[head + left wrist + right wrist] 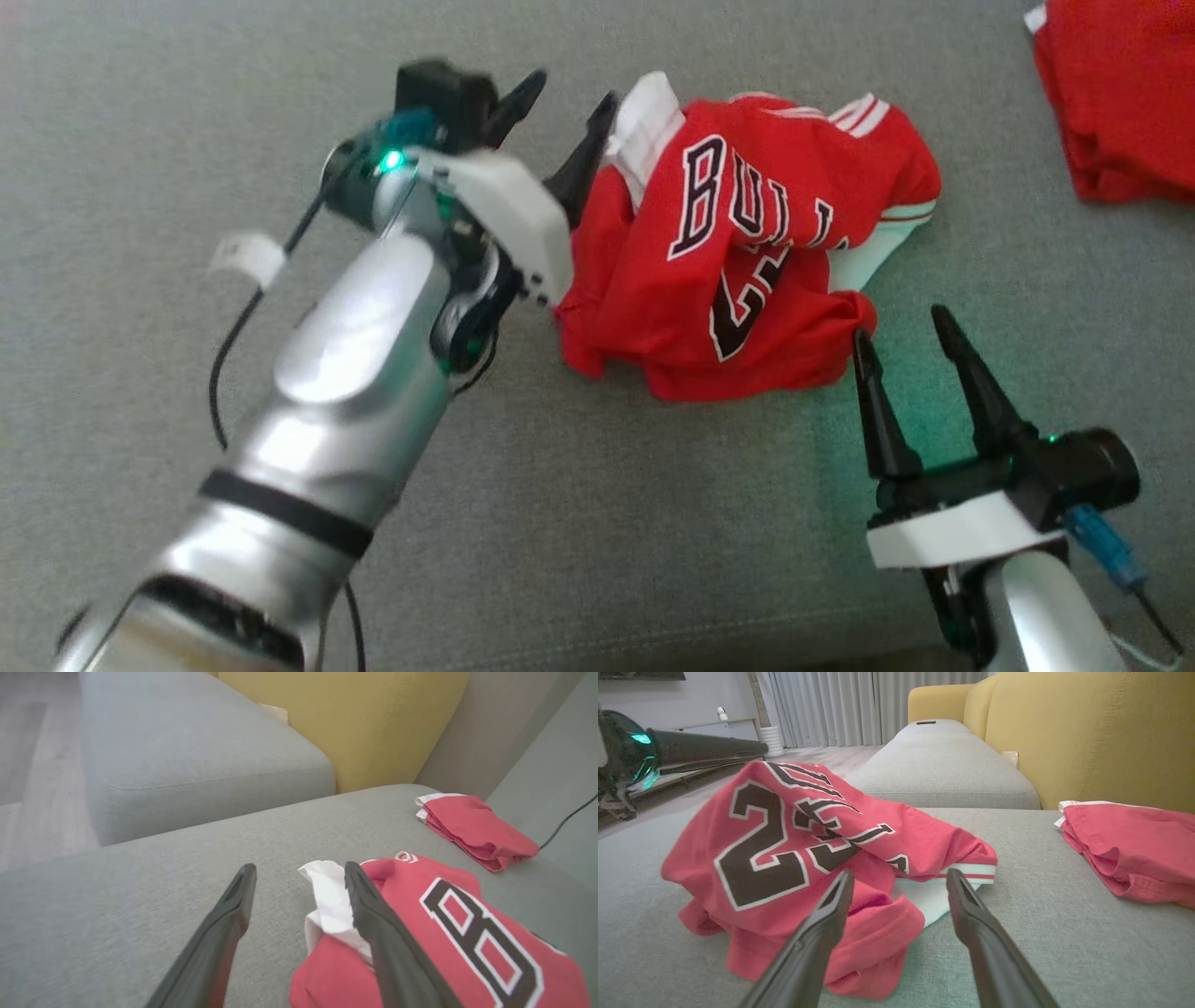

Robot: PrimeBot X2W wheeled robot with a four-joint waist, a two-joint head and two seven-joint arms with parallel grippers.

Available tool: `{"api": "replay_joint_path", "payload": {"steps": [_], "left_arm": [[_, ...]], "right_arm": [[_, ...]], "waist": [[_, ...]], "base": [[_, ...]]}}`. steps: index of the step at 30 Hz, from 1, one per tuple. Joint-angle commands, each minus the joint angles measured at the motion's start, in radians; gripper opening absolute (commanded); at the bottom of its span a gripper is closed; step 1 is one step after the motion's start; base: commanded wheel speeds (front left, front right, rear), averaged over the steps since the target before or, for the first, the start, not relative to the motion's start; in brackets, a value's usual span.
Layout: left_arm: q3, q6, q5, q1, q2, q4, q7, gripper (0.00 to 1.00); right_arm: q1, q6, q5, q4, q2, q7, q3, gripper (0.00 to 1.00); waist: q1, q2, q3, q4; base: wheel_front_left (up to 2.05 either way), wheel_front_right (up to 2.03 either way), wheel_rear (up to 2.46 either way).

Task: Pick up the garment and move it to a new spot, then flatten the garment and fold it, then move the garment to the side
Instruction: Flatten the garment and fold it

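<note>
Jersey [747, 252] flanked: left end effector [572, 91] at 10 o'clock, right end effector [899, 326] at 5 o'clock, both spread, empty. Risk: single layer pinched, rest dragged.

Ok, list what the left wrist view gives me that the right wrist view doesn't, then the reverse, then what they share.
Left wrist view: the left gripper, fingers open, one at a white flap of cloth; the letter B; a black cable.
Right wrist view: the right gripper, fingers open; the number 23; curtains.
Both: the crumpled red jersey, the folded red garment, the grey cushion, the yellow backrest.
</note>
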Motion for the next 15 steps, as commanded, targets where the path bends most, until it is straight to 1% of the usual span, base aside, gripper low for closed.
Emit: {"api": "replay_joint_path", "payload": {"steps": [1,4,9,12,13,15], "left_arm": [[-0.002,-0.009,-0.035,-0.069,0.011,-0.015,0.007,1.00],[-0.076,-0.011,-0.085,-0.132,0.011,0.059,0.048,1.00],[-0.150,-0.009,-0.198,-0.163,0.011,0.132,0.094,1.00],[-0.188,-0.031,-0.320,-0.146,0.011,0.127,0.151,1.00],[-0.188,-0.031,-0.320,-0.146,0.011,0.127,0.151,1.00],[-0.226,-0.038,-0.365,-0.147,0.011,0.126,0.178,1.00]], "right_arm": [[-0.032,0.002,-0.002,-0.037,-0.013,-0.004,0.022,1.00],[-0.043,0.002,-0.002,-0.045,-0.012,-0.004,0.021,1.00],[-0.047,0.002,-0.001,-0.047,-0.010,-0.004,0.024,1.00],[-0.044,0.002,-0.002,-0.047,-0.009,-0.004,0.027,1.00],[-0.044,0.002,-0.002,-0.047,-0.009,-0.004,0.027,1.00],[-0.043,0.002,-0.002,-0.047,-0.010,-0.004,0.027,1.00]], "waist": [[-0.0001,0.0000,0.037,-0.025],[-0.0001,0.0000,0.054,-0.036],[-0.0001,0.0000,0.066,-0.054],[-0.0001,0.0000,0.071,-0.060],[-0.0001,0.0000,0.071,-0.060],[-0.0001,0.0000,0.074,-0.062]], "base": [[0.00,0.00,0.00],[0.00,0.00,0.00],[0.00,0.00,0.00],[0.00,0.00,0.00],[0.00,0.00,0.00],[0.00,0.00,0.00]]}}
